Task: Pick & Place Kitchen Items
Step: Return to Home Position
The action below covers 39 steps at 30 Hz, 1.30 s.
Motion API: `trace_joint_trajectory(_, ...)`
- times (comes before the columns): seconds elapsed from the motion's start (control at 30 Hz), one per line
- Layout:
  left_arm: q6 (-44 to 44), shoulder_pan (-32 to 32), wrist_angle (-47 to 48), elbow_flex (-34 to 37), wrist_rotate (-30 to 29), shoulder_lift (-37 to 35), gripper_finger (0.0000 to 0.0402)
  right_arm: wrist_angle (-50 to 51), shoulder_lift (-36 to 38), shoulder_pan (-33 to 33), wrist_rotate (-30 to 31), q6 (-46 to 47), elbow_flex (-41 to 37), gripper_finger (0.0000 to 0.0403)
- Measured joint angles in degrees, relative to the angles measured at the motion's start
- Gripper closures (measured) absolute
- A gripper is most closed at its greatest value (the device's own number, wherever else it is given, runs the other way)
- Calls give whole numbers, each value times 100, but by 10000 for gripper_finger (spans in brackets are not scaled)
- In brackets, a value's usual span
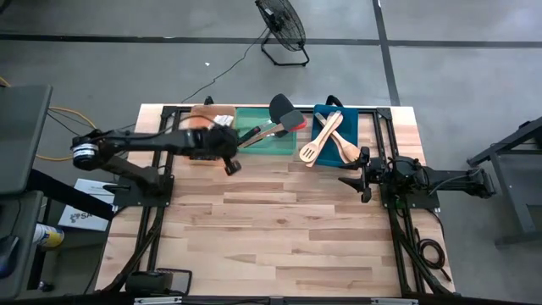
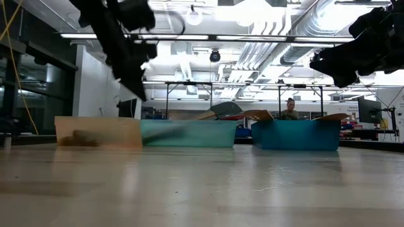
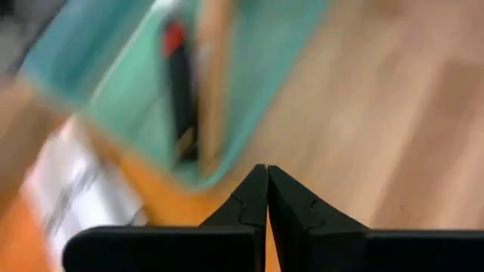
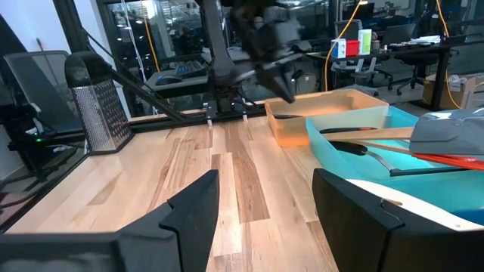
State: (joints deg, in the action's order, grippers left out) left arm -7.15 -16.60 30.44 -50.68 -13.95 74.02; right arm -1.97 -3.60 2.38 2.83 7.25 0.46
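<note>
Three trays stand in a row at the table's far edge. The orange tray (image 1: 203,127) holds black-handled knives (image 1: 218,120). The green tray (image 1: 264,135) holds a grey spatula (image 1: 282,108), a red one (image 1: 297,124) and a wooden-handled utensil (image 3: 213,75). The blue tray (image 1: 339,140) holds pale wooden spoons and turners (image 1: 326,135). My left gripper (image 1: 230,166) hovers above the table just in front of the gap between the orange and green trays, shut and empty (image 3: 267,171). My right gripper (image 1: 356,175) waits open and empty (image 4: 265,198) in front of the blue tray.
Bare wood table (image 1: 279,229) stretches from the trays to the near edge. A metal grater (image 4: 98,113) shows at the table's left side in the right wrist view. A floor fan (image 1: 284,30) stands beyond the far edge. A person (image 2: 290,110) shows far off in the room.
</note>
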Motion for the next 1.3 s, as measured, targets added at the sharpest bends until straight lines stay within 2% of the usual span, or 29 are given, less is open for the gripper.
trace_joint_trajectory(0.13, 527, 649, -1436, 483, 60, -2, 400, 0, 0, -1, -1, 0, 0, 198)
trace_joint_trajectory(0.33, 1272, 994, -4529, 1990, 1183, 0, 401, 1, 0, 0, 0, 0, -2, 198)
trace_joint_trajectory(0.43, 1296, 1000, -5924, 2656, 1488, 0, 401, -1, 0, 1, 0, 0, -1, 198)
trace_joint_trajectory(0.6, 1274, 997, -6929, 3434, 1577, -36, 401, 0, 0, 0, 0, 0, 0, 198)
trace_joint_trajectory(0.7, 1243, 1065, -7435, 3874, 1575, -381, 401, 1, 1, 2, -2, 0, 1, 198)
trace_joint_trajectory(0.9, 1133, 1495, -7521, 4756, 1573, -1630, 401, -1, 1, -1, 0, 0, 1, 198)
trace_joint_trajectory(1.0, 1087, 1815, -7197, 4981, 1601, -2360, 401, 2, 2, 1, 0, 0, -2, 198)
trace_joint_trajectory(1.2, 1214, 2342, -5250, 4981, 1600, -4211, 402, 0, -2, -1, 0, 0, 0, 198)
trace_joint_trajectory(1.3, 1230, 2428, -4056, 4984, 1515, -5373, 402, -9, -7, 2, 0, 0, 0, 198)
